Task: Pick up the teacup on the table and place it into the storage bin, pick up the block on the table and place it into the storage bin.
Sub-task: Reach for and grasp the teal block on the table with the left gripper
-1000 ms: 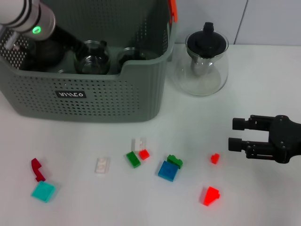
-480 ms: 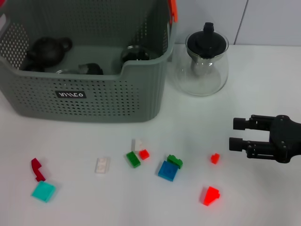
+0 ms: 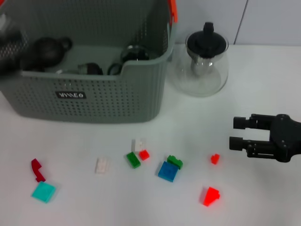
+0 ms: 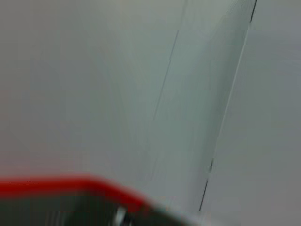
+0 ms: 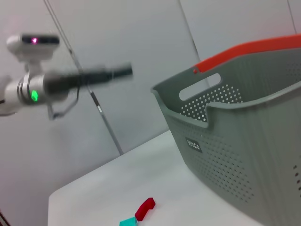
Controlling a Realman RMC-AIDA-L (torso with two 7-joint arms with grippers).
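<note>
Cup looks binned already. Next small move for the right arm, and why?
Probably slide the right pincer toward its left and down onto the small red block, the loose piece nearest its open fingertips. Glassware already lies inside the storage bin, while the blocks sit on the table. The left pincer is raised beyond the bin's far end, so the right arm is better placed.

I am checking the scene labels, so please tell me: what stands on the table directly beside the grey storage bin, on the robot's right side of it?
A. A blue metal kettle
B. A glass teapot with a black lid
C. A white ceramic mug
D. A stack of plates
B: in the head view a clear glass teapot with a black lid stands beside the storage bin.
</note>
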